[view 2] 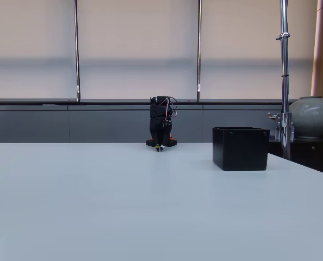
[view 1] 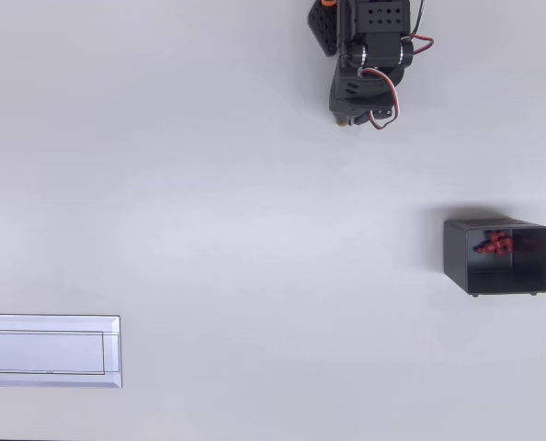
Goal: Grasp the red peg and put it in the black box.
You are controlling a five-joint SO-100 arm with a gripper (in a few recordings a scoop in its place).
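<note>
Red peg: several small dark-red pegs (view 1: 495,243) lie clustered inside the black box, toward its upper wall in the overhead view; single pegs are too small to tell apart.
Black box: a small rectangular box (view 1: 496,256) with thin, smooth, slightly glossy walls and a dark inside, open at the top; it stands upright on the tabletop at the right of the overhead view and right of centre in the fixed view (view 2: 240,148).
Tabletop: a plain, matte, pale grey-white surface (view 1: 255,257), wide and flat.
Room: in the fixed view, pale blinds cover windows behind the tabletop, with thin vertical metal poles, a low grey ledge, and a round grey-green vase (view 2: 312,117) at the far right.
Tool: the black arm is folded at the far edge of the tabletop, with red and white wires looping over it; the tool (view 1: 349,118) points down close to the surface, and whether it is open or closed cannot be told.
Peg relative to tool: well apart; the box sits lower and further right in the overhead view.
White tray: a flat, shallow rectangular tray (view 1: 50,350) lies at the lower left of the overhead view, far from box and arm.
</note>
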